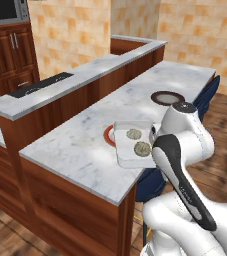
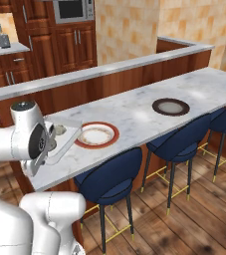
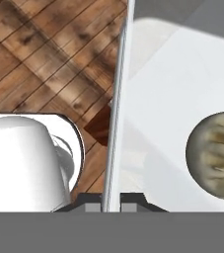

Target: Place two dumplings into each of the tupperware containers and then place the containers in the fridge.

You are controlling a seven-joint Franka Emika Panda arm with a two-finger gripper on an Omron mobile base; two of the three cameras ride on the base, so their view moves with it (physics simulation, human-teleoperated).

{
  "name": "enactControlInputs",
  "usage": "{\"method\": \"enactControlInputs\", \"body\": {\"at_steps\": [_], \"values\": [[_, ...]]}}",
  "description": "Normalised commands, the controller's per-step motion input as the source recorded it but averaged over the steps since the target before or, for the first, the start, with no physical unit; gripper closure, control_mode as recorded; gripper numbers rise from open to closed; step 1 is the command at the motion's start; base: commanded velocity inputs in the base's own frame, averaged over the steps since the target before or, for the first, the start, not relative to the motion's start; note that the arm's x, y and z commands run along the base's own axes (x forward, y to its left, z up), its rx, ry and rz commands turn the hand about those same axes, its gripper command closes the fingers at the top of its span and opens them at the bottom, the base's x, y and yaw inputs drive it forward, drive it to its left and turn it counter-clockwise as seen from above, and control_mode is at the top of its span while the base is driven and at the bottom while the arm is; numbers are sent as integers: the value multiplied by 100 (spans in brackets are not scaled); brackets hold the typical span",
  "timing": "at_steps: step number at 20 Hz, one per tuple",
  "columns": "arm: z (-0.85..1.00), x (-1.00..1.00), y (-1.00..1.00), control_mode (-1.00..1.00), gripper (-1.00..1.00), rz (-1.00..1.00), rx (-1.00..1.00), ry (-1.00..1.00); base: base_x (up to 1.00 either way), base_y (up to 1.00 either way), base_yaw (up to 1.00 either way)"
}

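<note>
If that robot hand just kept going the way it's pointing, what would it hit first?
Nothing new: its fingers are already shut on the rim of the white container. Straight on runs that rim; beyond lies wooden floor, though depth is unclear.

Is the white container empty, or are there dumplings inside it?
Not empty: the white container holds two dumplings, seen in the left base view.

- A home kitchen (rendered) — marble-topped island counter with blue bar stools.
- Built-in microwave among wooden cabinets, tiled walls — plank floor.
</note>
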Motion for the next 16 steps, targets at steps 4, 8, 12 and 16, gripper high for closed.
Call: {"method": "enactControlInputs", "body": {"at_steps": [4, 8, 12, 16], "values": [[42, -22, -44, -100, 100, 17, 0, -1, 0, 0, 0], [50, -21, -25, -100, 100, 0, -1, -2, 0, 0, 0], [30, 0, -34, -100, 100, 0, 0, 0, 0, 0, 0], [24, -1, -1, -100, 100, 0, 0, 0, 0, 0, 0]]}}
